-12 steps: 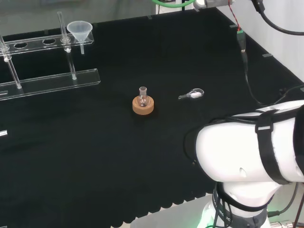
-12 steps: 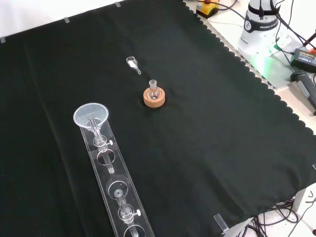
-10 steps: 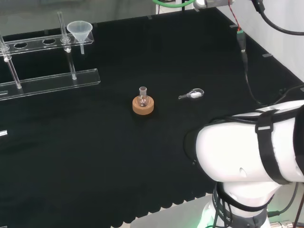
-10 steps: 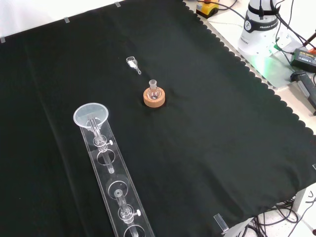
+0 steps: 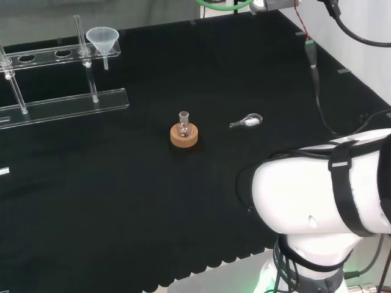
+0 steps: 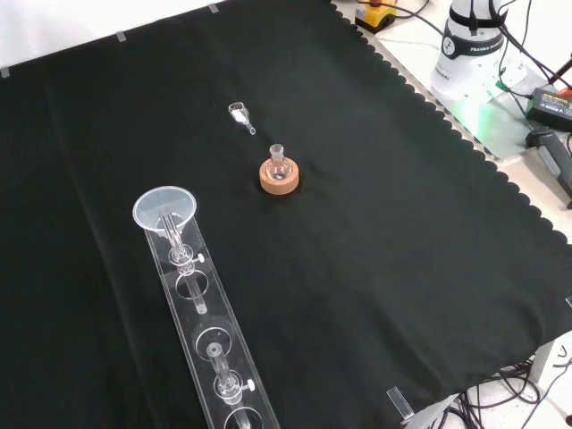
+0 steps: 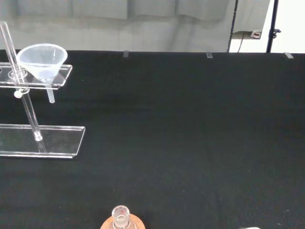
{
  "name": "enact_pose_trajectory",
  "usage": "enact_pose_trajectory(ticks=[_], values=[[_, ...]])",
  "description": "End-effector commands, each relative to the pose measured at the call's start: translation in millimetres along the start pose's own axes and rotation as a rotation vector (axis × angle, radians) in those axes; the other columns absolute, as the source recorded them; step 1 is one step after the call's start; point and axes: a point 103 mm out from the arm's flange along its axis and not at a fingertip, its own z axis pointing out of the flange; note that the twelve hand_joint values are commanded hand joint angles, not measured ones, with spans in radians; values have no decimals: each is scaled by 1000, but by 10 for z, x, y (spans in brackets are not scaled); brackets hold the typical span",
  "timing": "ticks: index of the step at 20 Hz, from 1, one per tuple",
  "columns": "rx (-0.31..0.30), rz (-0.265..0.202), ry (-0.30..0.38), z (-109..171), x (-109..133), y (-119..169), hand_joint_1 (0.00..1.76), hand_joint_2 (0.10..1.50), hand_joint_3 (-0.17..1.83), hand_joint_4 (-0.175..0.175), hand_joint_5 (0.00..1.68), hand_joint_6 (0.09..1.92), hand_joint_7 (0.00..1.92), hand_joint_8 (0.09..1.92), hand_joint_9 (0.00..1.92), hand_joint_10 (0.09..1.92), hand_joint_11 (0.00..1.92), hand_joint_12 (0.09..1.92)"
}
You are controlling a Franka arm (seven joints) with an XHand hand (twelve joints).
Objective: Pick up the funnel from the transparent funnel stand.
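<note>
The state of the hand cannot be told from these views. In the head view, the arm's large white link [image 5: 324, 195] with a black strap is seen at the lower right, above the near scalloped edge of the bench [image 5: 91, 201], which is covered with black cloth. Near the middle of the cloth a small clear flask [image 5: 184, 124] is seated upright in a cork ring [image 5: 184, 137]; the same flask [image 6: 278, 163] and ring [image 6: 279, 178] are seen in the front view, and the flask's neck [image 7: 120, 215] is caught in the wrist view. Just to the right of the flask in the head view, and apart from it, a small clear spoon-like piece [image 5: 247, 121] is laid flat on the cloth; in the front view it [image 6: 240, 113] lies farther off than the flask. The clear funnel [image 5: 102, 40] is found at the far left in the head view, seated upright in the end hole of the transparent funnel stand [image 5: 67, 104], with its stem hanging down through the upper shelf. In the front view the funnel [image 6: 165, 209] sits at the far end of the long stand [image 6: 214, 357], which runs toward the lower edge. In the wrist view the funnel [image 7: 42, 61] is held in the stand's upper shelf [image 7: 33, 83], well apart from the flask. A thin upright rod [image 5: 79, 30] stands just beside the funnel.
</note>
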Motion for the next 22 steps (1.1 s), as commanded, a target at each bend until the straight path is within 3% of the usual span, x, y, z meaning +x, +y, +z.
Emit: enact_pose_trajectory(ticks=[1,6,10,14,22], values=[[-52,-35,27,170,-48,195,0,914,318,-14,17,87,0,87,0,87,0,478],[-143,-82,71,359,-51,488,5,913,307,-13,17,87,0,87,0,87,0,482],[-189,-93,103,499,-45,779,58,893,275,-14,18,87,0,87,0,87,0,500],[-173,-117,103,654,147,1146,123,857,213,-15,19,87,0,87,0,87,0,547],[-147,-122,185,799,790,1833,189,811,102,-5,0,87,0,87,0,87,0,286]])
